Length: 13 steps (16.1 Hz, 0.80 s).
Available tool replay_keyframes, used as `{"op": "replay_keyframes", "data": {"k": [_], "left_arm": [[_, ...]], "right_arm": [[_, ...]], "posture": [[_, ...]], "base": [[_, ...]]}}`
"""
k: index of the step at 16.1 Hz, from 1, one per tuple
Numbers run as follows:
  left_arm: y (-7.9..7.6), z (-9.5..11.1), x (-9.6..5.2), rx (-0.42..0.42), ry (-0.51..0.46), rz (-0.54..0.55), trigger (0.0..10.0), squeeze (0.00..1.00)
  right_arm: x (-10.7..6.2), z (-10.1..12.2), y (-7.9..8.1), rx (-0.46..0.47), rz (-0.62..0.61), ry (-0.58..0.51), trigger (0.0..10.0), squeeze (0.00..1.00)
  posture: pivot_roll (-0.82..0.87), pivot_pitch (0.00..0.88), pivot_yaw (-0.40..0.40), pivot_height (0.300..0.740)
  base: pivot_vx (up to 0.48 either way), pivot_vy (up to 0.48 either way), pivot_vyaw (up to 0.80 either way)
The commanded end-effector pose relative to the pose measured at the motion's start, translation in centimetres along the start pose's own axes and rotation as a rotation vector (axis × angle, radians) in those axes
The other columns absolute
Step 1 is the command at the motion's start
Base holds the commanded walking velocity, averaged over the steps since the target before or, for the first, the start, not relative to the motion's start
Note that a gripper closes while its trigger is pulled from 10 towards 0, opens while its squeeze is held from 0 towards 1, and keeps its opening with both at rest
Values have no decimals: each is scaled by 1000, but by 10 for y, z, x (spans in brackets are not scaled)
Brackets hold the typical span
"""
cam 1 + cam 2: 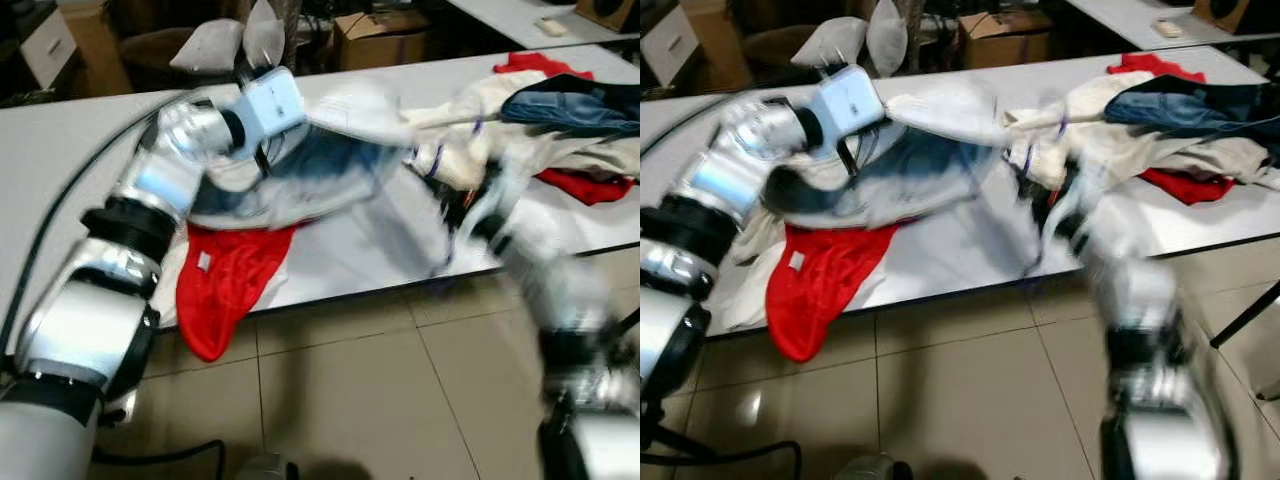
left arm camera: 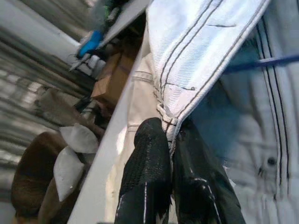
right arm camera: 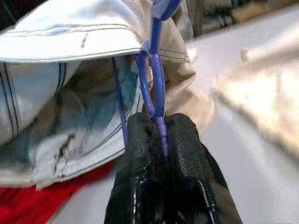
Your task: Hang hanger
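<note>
- Hanger (image 3: 156,88): thin blue-violet plastic with a looped neck, pinched between the fingers of the right gripper (image 3: 161,128). Its body runs up into the opening of the white garment (image 1: 330,165), above the front edge of the surface (image 1: 60,130).
- Left gripper (image 2: 170,135): fingers pressed together on a stitched hem of the same garment, holding it lifted near the left part of the surface.
- Step in hand, as judged: seating the hanger inside the garment, not yet hanging it on anything.
- Next move calls for keeping the hem taut while the hanger arm slides into a shoulder; a slack fold could snag it.
- Materials: the garment is woven white cloth with dark double topstitching and a bluish lining; a limp red garment (image 1: 220,285) drapes over the front edge; a mixed clothing heap (image 1: 560,120) lies toward the right corner.
</note>
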<state>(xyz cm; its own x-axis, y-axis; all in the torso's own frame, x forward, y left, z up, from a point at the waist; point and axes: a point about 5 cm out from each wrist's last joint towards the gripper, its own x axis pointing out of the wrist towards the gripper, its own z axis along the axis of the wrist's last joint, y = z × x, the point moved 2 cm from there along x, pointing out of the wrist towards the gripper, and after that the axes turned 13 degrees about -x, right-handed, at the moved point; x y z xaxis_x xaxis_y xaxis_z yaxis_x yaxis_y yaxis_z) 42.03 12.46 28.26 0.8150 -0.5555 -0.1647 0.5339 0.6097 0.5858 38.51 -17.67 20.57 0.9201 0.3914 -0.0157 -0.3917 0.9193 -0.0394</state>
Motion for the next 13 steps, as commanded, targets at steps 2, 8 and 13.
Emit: {"op": "replay_keyframes", "data": {"k": [2,8,13], "left_arm": [[49,36,-22,-167,-155,163,0,0],[22,28,-21,-404,-173,16,0,0],[-42,16,-23,-634,-130,-255,0,0]], "right_arm": [[-6,81,-45,-74,-144,-244,10000,0],[7,43,-25,83,-51,-173,10000,0],[12,21,-5,186,-9,-174,10000,0]], "posture": [[52,0,39,740],[71,0,38,740],[85,0,55,740]], "base": [[0,0,0],[0,0,0],[0,0,0]]}}
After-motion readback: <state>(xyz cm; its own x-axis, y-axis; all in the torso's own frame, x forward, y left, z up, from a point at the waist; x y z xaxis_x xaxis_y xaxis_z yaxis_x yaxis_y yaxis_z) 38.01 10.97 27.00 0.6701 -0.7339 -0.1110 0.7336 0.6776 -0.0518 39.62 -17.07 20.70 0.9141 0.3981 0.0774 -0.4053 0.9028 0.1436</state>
